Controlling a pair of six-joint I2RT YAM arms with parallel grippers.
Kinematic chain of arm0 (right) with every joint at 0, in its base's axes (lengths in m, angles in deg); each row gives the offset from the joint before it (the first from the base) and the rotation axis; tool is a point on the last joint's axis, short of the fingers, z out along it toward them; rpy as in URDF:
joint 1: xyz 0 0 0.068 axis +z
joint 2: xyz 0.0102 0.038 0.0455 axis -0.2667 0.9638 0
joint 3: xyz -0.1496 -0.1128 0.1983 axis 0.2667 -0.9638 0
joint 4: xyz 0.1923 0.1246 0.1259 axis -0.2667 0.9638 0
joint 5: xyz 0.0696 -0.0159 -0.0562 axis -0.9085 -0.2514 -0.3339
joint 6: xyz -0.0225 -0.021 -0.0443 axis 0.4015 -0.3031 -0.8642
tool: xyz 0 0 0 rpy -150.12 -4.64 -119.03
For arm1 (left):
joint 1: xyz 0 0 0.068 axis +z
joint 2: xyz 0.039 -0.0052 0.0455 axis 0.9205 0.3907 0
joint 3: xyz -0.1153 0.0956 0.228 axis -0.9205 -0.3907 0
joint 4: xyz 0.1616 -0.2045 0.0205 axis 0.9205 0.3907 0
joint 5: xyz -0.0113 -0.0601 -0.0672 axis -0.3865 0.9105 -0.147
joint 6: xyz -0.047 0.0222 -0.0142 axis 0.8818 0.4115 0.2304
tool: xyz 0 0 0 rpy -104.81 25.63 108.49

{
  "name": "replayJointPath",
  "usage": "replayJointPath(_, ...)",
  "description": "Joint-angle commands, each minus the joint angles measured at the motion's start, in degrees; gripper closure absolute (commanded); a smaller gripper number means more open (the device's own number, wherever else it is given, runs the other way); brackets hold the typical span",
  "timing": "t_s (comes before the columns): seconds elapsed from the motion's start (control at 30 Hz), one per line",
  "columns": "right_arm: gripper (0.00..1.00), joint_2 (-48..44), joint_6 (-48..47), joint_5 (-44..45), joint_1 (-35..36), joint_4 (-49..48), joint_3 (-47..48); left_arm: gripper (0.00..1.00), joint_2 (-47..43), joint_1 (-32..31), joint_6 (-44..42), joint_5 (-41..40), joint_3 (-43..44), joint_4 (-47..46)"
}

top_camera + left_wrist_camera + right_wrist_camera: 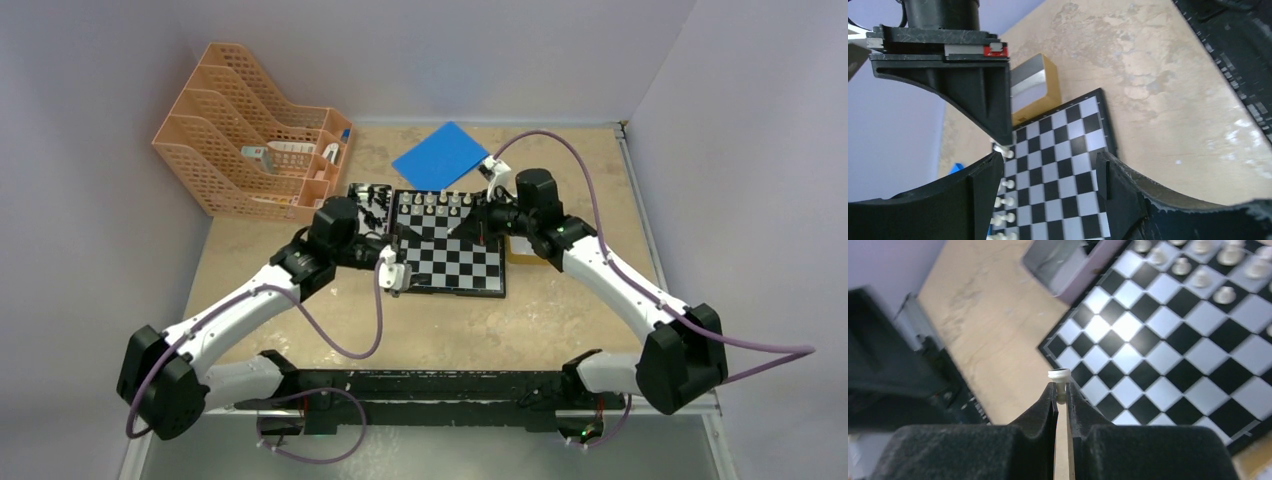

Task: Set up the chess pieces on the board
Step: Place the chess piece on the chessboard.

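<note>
Right end effector: the right end effector (pixel 1061 394) is pinched nearly shut on one white chess piece (pixel 1059 376), which is caught at the very fingertips and hangs above the chessboard (pixel 1168 350).
Left end effector: the left end effector (pixel 1048 197) has its jaws well apart with nothing between them. It is high at the board's 9 o'clock side.
Task pieces: a row of white pieces (pixel 440 201) stands along the board's 12 o'clock edge. The black pieces (pixel 372 205) are clustered off the board at about 10 o'clock.
Risk, grip: I hold only a sliver of the piece. I judge it could twist or drop on touchdown and roll off its square.
Risk, neighbours: the standing row is tight, so coming down off-centre could topple the pieces on either side.
Risk, arms: both end effectors are close together over the board, and I could clip one with the other.
Risk, box: a gold-sided box (pixel 1035 90) sits just beside the board at 3 o'clock, in my right arm's sweep.
Writing: I can read none. A red tag (pixel 996 49) on the right end effector and the labels in the peach file rack (pixel 250 130) are too small.
</note>
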Motion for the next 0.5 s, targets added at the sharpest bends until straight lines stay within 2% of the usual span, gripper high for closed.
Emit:
replayJointPath(0.0, 0.92, -3.4, 0.3, -11.7, 1.1, -3.4, -0.4, 0.31, 5.2, -0.2, -11.3, 2.2, 5.9, -3.3)
replayJointPath(0.2, 0.91, -5.4, 1.4, -14.5, 1.9, -3.6, 0.1, 0.32, 9.5, -0.2, -11.7, 1.9, 7.6, -7.6)
replayJointPath(0.47, 0.91, -5.6, 1.4, -15.7, 2.3, -2.5, 1.4, 0.39, 11.2, -0.3, -11.4, 2.1, 7.6, -9.2)
